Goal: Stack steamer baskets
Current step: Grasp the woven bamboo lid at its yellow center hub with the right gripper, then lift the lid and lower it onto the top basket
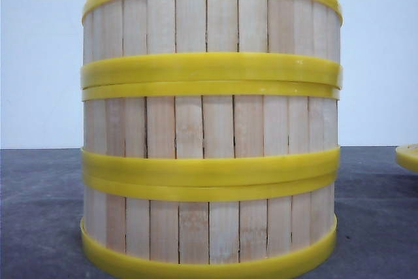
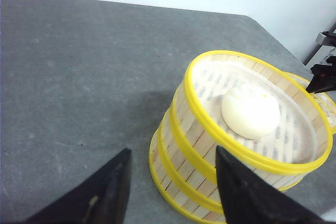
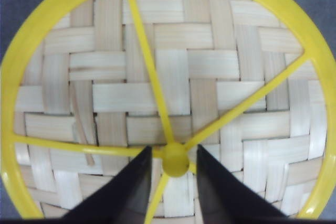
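Note:
Three steamer baskets (image 1: 209, 129) stand stacked in one column, pale slat walls between yellow bands, filling the front view. The top basket (image 2: 252, 145) is uncovered and holds a white bun (image 2: 250, 111). My left gripper (image 2: 172, 150) is open above the table beside the stack, with nothing between its fingers. A round woven lid (image 3: 157, 66) with a yellow rim and spokes fills the right wrist view. My right gripper (image 3: 173, 148) hangs over it, open, its black fingers on either side of the lid's yellow centre knob (image 3: 175, 160) with small gaps showing.
The lid's yellow rim (image 1: 408, 157) lies on the dark grey table (image 2: 79, 77) to the right of the stack. Part of it (image 2: 320, 100) shows behind the stack. The table's far edge meets a white wall.

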Controlling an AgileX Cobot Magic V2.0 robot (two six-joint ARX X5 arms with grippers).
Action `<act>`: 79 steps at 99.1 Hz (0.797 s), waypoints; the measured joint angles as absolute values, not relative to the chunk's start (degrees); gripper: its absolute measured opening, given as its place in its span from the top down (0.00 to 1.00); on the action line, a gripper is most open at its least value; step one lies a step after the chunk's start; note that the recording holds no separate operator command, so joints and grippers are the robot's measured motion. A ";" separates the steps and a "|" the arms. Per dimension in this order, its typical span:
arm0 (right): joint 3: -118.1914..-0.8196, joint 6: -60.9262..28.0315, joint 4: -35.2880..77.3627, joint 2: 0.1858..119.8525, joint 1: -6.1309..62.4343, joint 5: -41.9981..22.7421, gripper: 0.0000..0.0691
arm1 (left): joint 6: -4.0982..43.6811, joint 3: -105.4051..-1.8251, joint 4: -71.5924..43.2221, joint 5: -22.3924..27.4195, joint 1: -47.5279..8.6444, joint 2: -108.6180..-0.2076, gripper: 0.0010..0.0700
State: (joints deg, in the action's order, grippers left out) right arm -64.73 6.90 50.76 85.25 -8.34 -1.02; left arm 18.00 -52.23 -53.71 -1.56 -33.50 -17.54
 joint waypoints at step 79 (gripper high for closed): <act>-64.75 6.85 51.07 85.21 -8.34 -0.93 0.92 | 18.00 -52.23 -53.74 -1.56 -33.50 -17.54 0.58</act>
State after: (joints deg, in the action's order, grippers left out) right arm -64.75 6.85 51.07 85.21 -8.34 -0.93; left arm 18.00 -52.23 -53.74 -1.56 -33.50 -17.54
